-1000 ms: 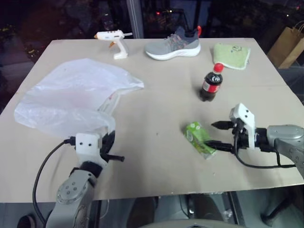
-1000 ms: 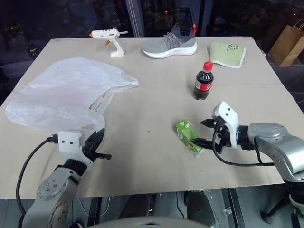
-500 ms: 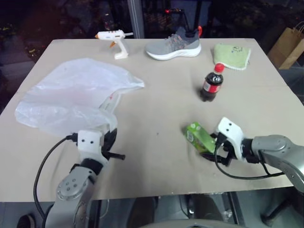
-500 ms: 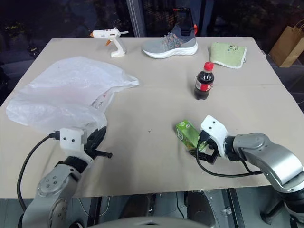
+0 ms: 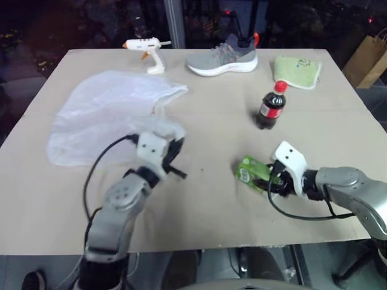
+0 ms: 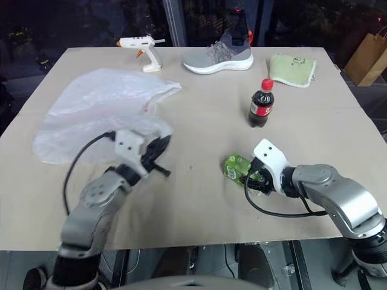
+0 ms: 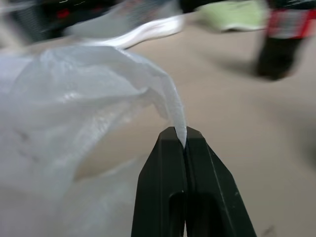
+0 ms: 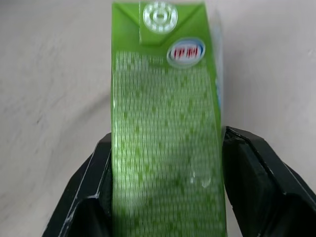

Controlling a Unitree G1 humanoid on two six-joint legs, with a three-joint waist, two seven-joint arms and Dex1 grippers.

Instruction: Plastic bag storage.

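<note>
Translucent white plastic bag [image 5: 109,106] is lying on the worktop [image 5: 205,127], its edge pinched in the left gripper [image 7: 180,140]; the right gripper [image 8: 165,163] jaws are clamping a green carton [image 8: 165,143].

A tan counter [image 5: 205,139] carries several loose things. Along its far edge, a white glue gun [image 5: 147,51] with an orange nozzle stands toward the left. A grey sneaker [image 5: 222,57] with a white sole and a red heel tab lies on its sole near the middle of that edge. To the right of the sneaker lies a folded green cloth [image 5: 295,68]. Nearer, a small cola bottle [image 5: 271,106] with a red cap and red label stands upright. Closer to the near edge lies a green drink carton [image 8: 165,128] on its side, a round white emblem printed on its end flap. Beyond the counter's far right corner stands a brown paper bag [image 5: 369,55] with handles.
</note>
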